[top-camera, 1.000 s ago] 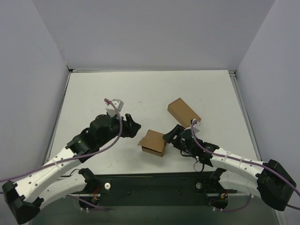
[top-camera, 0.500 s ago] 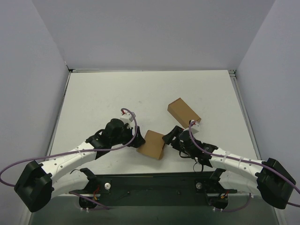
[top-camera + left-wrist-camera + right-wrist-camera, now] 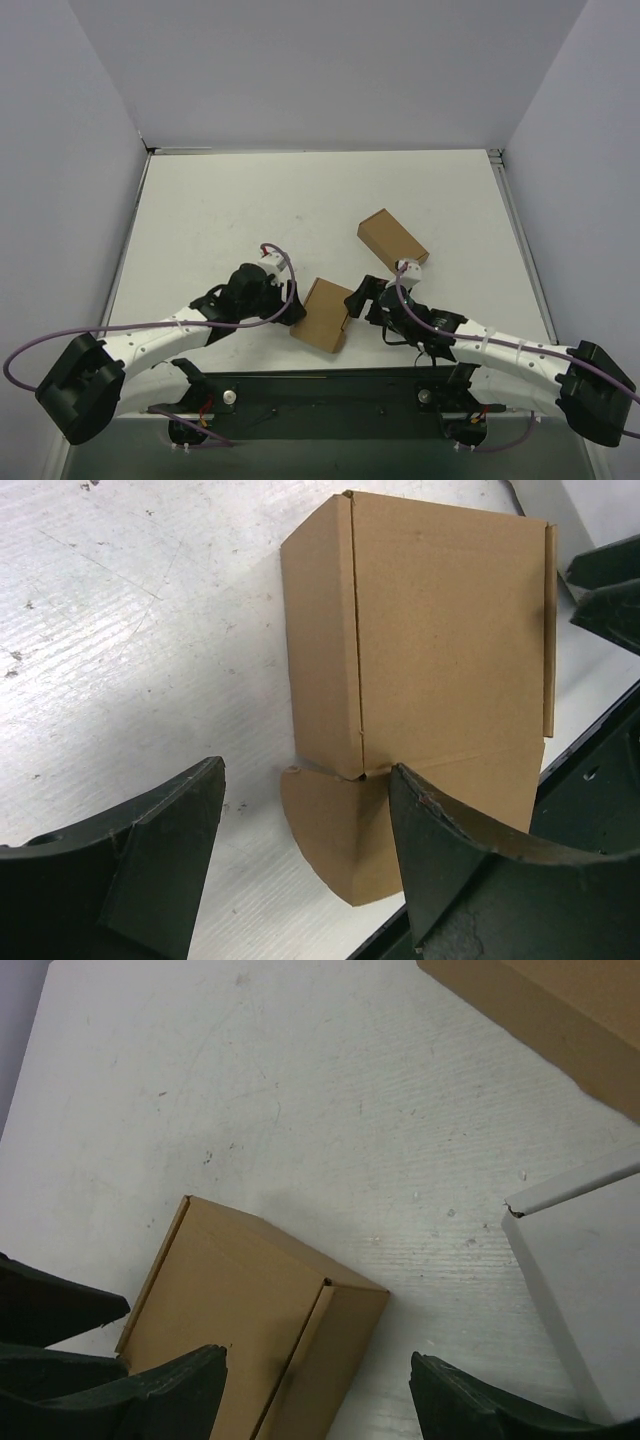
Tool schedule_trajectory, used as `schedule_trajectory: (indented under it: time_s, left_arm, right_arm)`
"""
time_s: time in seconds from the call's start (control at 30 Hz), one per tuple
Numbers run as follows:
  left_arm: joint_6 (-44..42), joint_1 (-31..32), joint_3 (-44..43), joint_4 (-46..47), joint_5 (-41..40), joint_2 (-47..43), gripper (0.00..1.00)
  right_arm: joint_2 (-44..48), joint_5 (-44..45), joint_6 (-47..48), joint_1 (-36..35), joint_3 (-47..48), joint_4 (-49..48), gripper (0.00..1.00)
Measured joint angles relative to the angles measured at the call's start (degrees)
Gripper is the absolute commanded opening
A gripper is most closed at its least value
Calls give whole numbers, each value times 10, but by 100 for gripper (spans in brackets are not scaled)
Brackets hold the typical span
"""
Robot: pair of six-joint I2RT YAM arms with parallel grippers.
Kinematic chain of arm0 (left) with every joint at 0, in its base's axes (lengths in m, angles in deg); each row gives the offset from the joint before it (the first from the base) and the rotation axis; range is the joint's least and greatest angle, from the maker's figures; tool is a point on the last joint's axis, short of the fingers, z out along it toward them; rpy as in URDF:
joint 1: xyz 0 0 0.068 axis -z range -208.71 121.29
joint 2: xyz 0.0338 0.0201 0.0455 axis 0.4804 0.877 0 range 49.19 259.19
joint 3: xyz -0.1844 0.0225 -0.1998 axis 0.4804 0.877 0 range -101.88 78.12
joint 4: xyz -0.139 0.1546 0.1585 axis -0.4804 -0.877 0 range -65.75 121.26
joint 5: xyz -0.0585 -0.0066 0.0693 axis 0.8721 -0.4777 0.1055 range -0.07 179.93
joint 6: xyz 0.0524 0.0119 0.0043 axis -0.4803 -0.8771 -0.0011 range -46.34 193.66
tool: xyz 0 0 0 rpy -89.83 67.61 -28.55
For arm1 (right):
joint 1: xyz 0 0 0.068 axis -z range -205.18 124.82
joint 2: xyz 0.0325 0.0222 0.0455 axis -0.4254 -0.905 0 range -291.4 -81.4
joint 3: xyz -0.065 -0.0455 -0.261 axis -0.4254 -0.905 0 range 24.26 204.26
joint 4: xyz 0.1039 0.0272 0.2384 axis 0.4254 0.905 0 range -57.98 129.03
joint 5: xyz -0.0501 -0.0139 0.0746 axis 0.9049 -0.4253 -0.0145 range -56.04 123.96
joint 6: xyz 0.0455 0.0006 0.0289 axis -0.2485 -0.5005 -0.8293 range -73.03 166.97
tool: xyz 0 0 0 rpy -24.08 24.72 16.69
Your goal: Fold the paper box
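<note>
The paper box (image 3: pixel 323 313) is a small squarish brown carton lying flat near the table's front edge, between the two grippers. In the left wrist view the box (image 3: pixel 440 650) has a rounded flap (image 3: pixel 340 830) sticking out flat at its near corner. My left gripper (image 3: pixel 293 308) is open, with the flap between its fingers (image 3: pixel 150 860) and nothing gripped. My right gripper (image 3: pixel 362 300) is open and empty at the box's right side. In the right wrist view the box (image 3: pixel 230 1330) has its right edge between the fingertips (image 3: pixel 480 1405).
A longer oblong brown carton (image 3: pixel 392 238) lies behind the right gripper and shows at the top right of the right wrist view (image 3: pixel 560 1010). A white-grey slab (image 3: pixel 585 1290) lies to the right of the right gripper. The black front rail (image 3: pixel 320 385) runs just in front of the box.
My left arm has swung down and right, bringing its gripper to the box's left side. The box has stayed about in place. My right gripper has barely moved.
</note>
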Motion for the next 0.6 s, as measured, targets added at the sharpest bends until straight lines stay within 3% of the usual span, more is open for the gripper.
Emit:
schedule_trajectory:
  time_s: [0.17,0.33,0.6]
  left_arm:
    - [-21,0,-37,-60,-15,-31,82]
    - [-59,-14,-136,-120,-18,-54,85]
    - [-138,-133,-273,-174,37,-10,85]
  right_arm:
    - [55,25,96,-21,31,53,79]
    - [69,17,226,-39,87,88,83]
    - [-58,-35,438,-82,232,175,90]
